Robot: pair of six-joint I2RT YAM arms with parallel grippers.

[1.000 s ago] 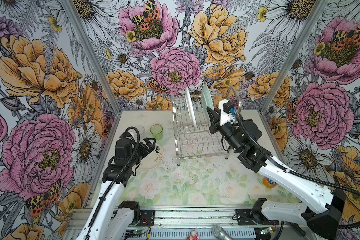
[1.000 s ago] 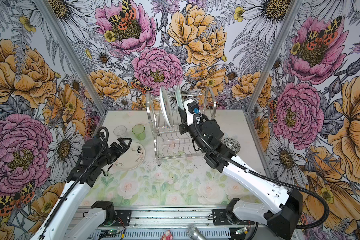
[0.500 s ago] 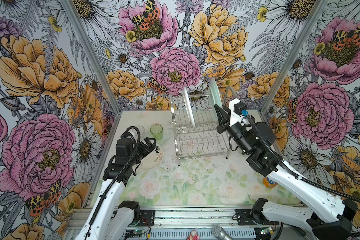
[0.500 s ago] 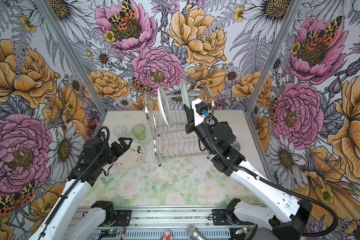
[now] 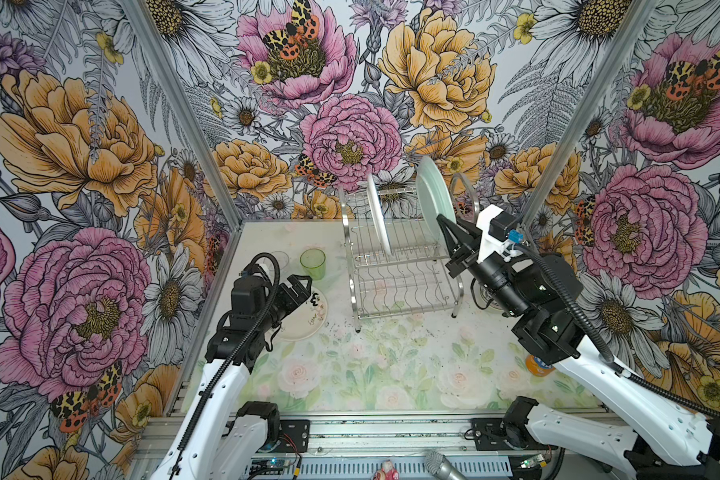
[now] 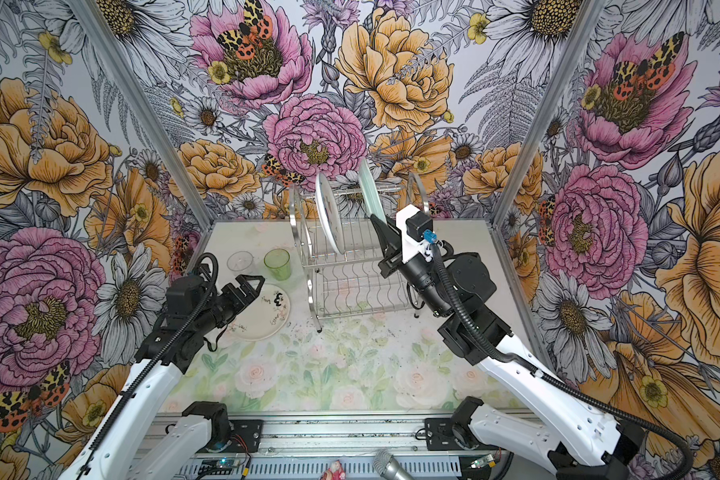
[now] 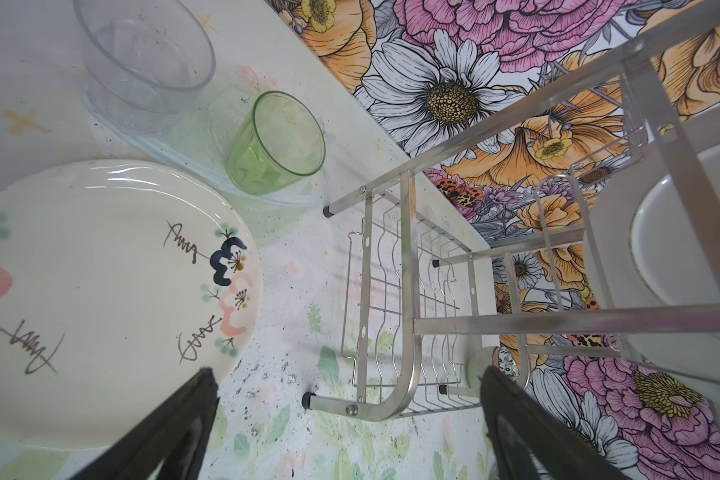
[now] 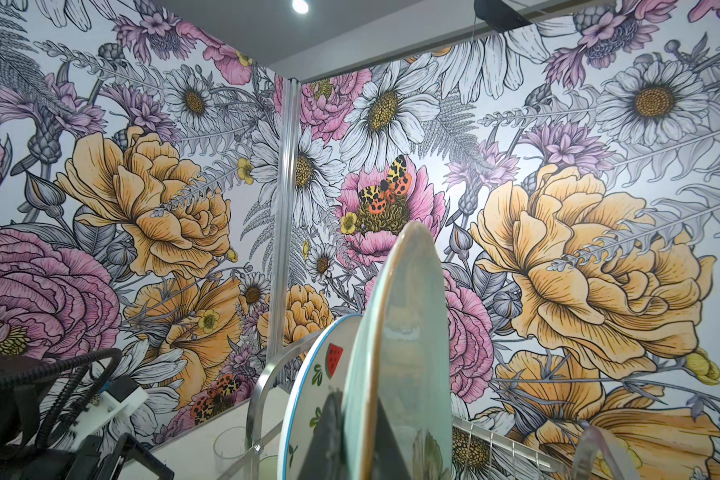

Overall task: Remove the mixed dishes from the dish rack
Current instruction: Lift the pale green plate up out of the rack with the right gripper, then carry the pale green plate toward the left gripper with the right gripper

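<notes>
As we look in from the near edge of the pastel rose-printed table (image 5: 366, 374), an orange-labelled drink can (image 5: 535, 365) stands close to the right edge, partly hidden by the right arm. Farther in, near the left edge, the left gripper (image 6: 252, 284) hovers with its black fingers spread wide and nothing between them. It hangs just over one side of a round cream ceramic plate with black drawing (image 5: 308, 320), which lies flat on the table.

Just behind that plate stand a translucent green tumbler (image 5: 313, 263) and, to its left, a clear plastic tumbler (image 6: 240, 262), both upright with mouths up.

Toward the middle of the far edge stands the two-tier shiny chrome wire dish rack (image 5: 400, 286). A round white plate with watermelon print (image 5: 378, 216) stands on edge in its slotted upper shelf. Beside it on the right, the right gripper (image 5: 443, 222) is pinched tight on the lower rim of a round pale aqua plate (image 5: 431, 199), which it holds on edge and slightly tilted over the rack's right end. This plate's bottom edge does not touch the shelf.
</notes>
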